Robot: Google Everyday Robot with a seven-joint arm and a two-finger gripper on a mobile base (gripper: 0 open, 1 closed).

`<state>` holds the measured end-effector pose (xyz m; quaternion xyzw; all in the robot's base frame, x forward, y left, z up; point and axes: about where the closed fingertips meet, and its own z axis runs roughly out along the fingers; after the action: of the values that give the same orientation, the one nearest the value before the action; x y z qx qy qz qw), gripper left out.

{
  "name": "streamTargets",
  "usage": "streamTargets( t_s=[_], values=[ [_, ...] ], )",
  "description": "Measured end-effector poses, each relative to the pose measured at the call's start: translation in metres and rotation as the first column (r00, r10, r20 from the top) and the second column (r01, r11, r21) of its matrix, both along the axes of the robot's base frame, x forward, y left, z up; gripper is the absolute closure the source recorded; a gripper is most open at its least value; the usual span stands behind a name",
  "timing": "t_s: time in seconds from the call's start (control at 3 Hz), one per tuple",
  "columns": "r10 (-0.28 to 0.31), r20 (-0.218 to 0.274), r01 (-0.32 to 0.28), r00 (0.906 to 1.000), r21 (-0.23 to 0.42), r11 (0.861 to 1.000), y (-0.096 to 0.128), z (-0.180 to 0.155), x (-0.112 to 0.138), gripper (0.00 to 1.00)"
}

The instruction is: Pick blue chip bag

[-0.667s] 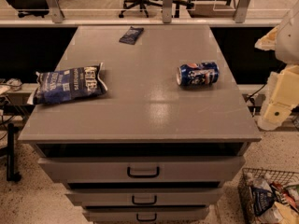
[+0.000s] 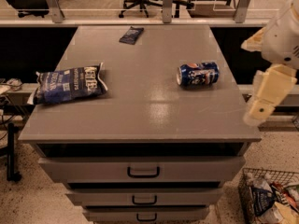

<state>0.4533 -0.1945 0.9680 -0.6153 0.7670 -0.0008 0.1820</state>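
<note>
The blue chip bag (image 2: 70, 84) lies flat at the left edge of the grey cabinet top (image 2: 149, 111); it is dark blue and crinkly with white lettering, and its left end hangs slightly over the edge. My gripper (image 2: 261, 104) hangs at the right edge of the view, just off the cabinet's right side, far from the bag and touching nothing. It is cream-coloured and points down.
A blue soda can (image 2: 197, 74) lies on its side at the centre right. A small flat dark-blue packet (image 2: 131, 35) lies at the far edge. Drawers (image 2: 142, 171) fill the cabinet front. A wire basket (image 2: 271, 197) with packets stands on the floor at the lower right. Office chairs stand behind.
My arm has shifted slightly left, toward the cabinet's right edge. The bag, can and packet have not moved.
</note>
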Motion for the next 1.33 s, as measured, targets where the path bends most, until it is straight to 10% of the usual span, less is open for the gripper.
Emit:
streamTargets(
  t_s=[0.33, 1.0, 1.33],
  values=[
    [0.095, 0.003, -0.095, 0.9955, 0.129, 0.987, 0.056, -0.018, 0.033, 0.0],
    [0.256, 0.048, -0.254, 0.9655, 0.388, 0.886, 0.192, -0.023, 0.069, 0.0],
    [0.256, 0.048, -0.254, 0.9655, 0.388, 0.886, 0.192, -0.023, 0.069, 0.0]
  ],
)
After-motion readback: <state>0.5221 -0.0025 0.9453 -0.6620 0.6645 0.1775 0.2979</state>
